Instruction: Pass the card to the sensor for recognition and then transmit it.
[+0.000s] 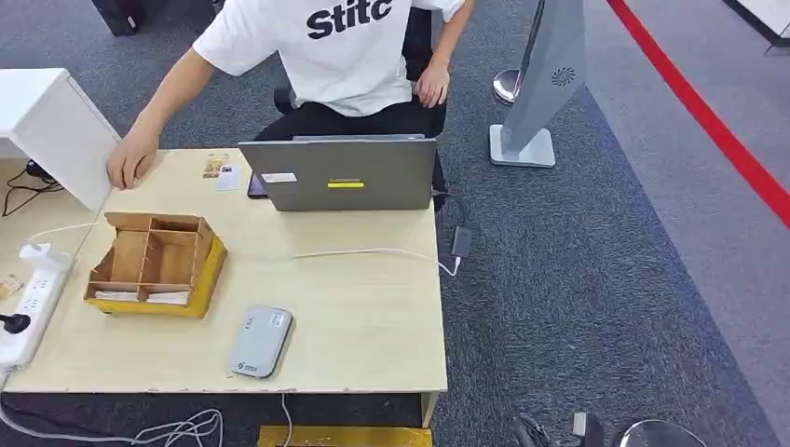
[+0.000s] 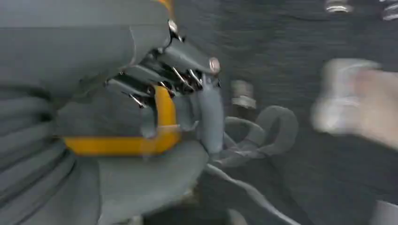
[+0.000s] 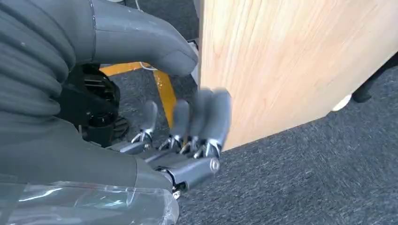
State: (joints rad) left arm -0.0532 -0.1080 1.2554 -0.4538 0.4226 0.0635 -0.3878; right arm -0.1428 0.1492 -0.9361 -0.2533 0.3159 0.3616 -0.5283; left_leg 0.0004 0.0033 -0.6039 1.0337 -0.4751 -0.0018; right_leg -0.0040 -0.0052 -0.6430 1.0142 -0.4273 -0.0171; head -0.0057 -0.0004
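**Hanging below the table, no card in either hand**

Taking the head view with the table's middle as the dial: a white power strip lies at 9 o'clock on the far left edge. Just inside it stands a cardboard organizer. Its two near compartments each hold a flat white card, and I judge these to be the task's cards. Two more small cards lie at 11 o'clock, near a person's hand. The grey sensor lies flat at 6 o'clock near the front edge, close to the organizer but not touching it. A laptop stands at 12 o'clock with its lid toward me.

My left hand hangs over floor cables. That wrist picture is smeared, so I cannot tell how its fingers are set. My right hand hangs beside the table's wooden side, fingers bent and apart from the thumb, holding nothing.

I expect a card to be light, thin, stiff and slick. Lying flat inside a walled compartment, it gives little to grab. I would pinch it across its faces at whichever edge stands proud, lightly, so it neither bends nor slips out.
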